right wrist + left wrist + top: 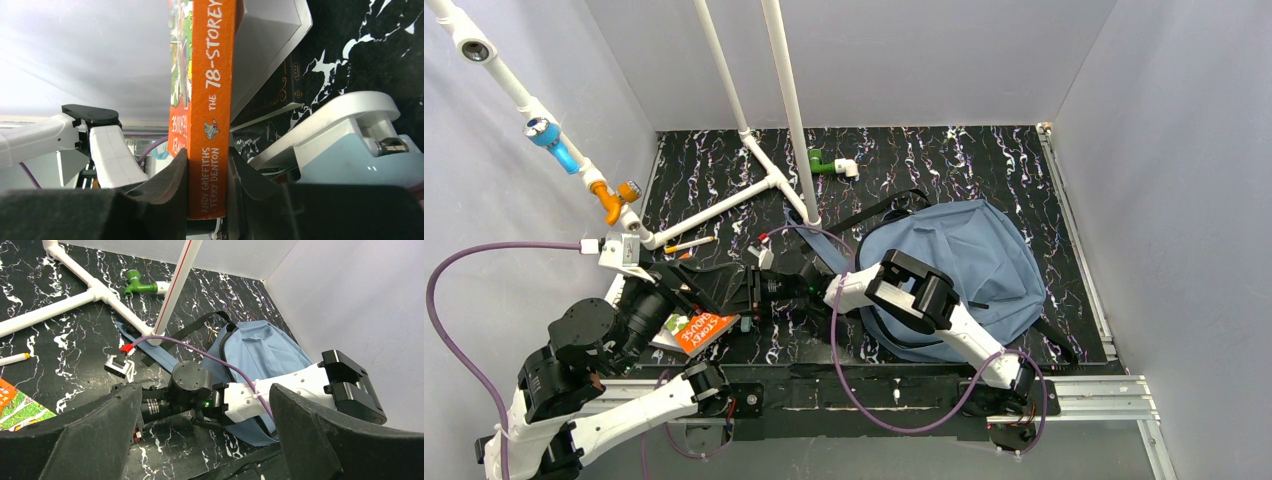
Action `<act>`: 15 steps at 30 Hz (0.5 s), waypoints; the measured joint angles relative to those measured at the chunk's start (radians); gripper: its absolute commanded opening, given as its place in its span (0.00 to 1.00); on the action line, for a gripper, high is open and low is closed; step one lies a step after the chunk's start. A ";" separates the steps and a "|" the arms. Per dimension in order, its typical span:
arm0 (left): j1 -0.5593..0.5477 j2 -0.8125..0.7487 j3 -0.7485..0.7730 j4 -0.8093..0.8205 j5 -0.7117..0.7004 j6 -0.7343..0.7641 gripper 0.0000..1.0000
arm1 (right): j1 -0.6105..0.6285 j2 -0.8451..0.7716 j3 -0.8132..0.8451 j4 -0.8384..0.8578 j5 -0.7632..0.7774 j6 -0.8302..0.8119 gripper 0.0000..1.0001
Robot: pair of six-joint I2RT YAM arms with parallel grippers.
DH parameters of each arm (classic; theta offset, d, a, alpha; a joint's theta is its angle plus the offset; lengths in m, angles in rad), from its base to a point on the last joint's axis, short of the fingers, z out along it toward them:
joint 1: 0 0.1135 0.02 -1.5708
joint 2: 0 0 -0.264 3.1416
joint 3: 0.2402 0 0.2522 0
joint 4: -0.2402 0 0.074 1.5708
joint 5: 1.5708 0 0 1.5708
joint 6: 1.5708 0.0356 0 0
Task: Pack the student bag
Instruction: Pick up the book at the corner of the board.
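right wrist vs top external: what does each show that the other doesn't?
Right wrist only: the spine of the orange book, with title and authors readable, pinched between the fingers of the right gripper.
Top external only: the student bag lying on the table to the right of the book, plus the white pipe frame and the green tap.
Both: the orange book, the left arm and the black marbled table.

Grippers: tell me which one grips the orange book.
The right gripper, pinching the orange book by its spine; the left gripper stands wide open and empty.
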 measured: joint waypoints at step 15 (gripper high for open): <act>0.000 0.024 0.002 -0.003 0.000 -0.005 0.98 | 0.000 -0.138 -0.159 0.052 0.037 0.155 0.01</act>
